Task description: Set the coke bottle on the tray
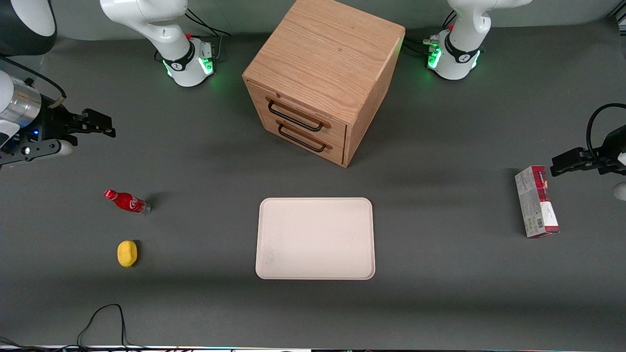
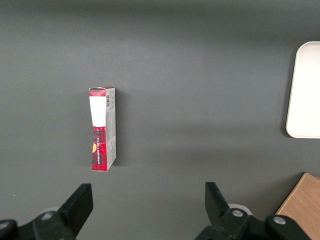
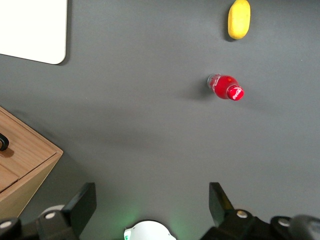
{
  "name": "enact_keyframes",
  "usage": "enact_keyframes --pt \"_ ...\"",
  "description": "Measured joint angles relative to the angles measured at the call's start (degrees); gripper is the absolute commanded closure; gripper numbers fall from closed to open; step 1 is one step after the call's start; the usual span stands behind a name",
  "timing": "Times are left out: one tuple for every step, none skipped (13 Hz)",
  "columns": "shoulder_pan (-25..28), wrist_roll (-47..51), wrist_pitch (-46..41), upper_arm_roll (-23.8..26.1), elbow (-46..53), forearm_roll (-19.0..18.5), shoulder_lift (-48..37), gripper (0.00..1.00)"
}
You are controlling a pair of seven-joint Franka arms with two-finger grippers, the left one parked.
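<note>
Open pincer (image 3: 152, 202) above coke bottle (image 3: 226, 87)

Count of items on table (image 1: 440, 293), front view:

- Coke bottle (image 1: 126, 201): 1, standing, red cap.
- Tray (image 1: 315, 238): 1, nothing on it.
- Lemon (image 1: 127, 253): 1, yellow, nearer the front camera than the bottle.
- Carton (image 1: 536, 201): 1, red and grey, toward the parked arm's end.
- Wooden drawer cabinet (image 1: 323, 78): 1, with 2 drawers, each with 1 dark handle, so 2 handles.
- Working gripper (image 1: 111, 131): 1, above the table at the working arm's end, its 2 fingers apart in the right wrist view.

Loose cable (image 1: 100, 320) at the table's near edge: apparently 1 loop, partly cut off.

Wrist views match: 1 bottle, 1 lemon, 1 carton.
</note>
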Motion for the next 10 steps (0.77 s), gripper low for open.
enact_keyframes --pt "0.0 0.0 -0.3 0.0 0.2 0.0 0.0 0.00" --pt "0.1 0.0 -0.4 0.0 0.3 0.0 0.0 0.00" --pt "0.3 0.0 -0.4 0.0 0.4 0.1 0.0 0.00" --pt "0.4 0.0 -0.4 0.0 0.4 0.1 0.0 0.00" --pt "0.6 0.0 -0.4 0.0 0.5 0.1 0.0 0.00" --pt "0.7 0.0 -0.4 0.0 0.6 0.1 0.0 0.00" --pt "0.7 0.0 -0.6 0.0 0.7 0.1 0.0 0.00" --pt "0.7 0.0 -1.2 0.0 0.8 0.1 0.0 0.00" --pt "0.7 0.0 -1.8 0.0 0.9 0.1 0.0 0.00" --pt "0.7 0.0 -2.0 0.0 0.9 0.1 -0.1 0.00"
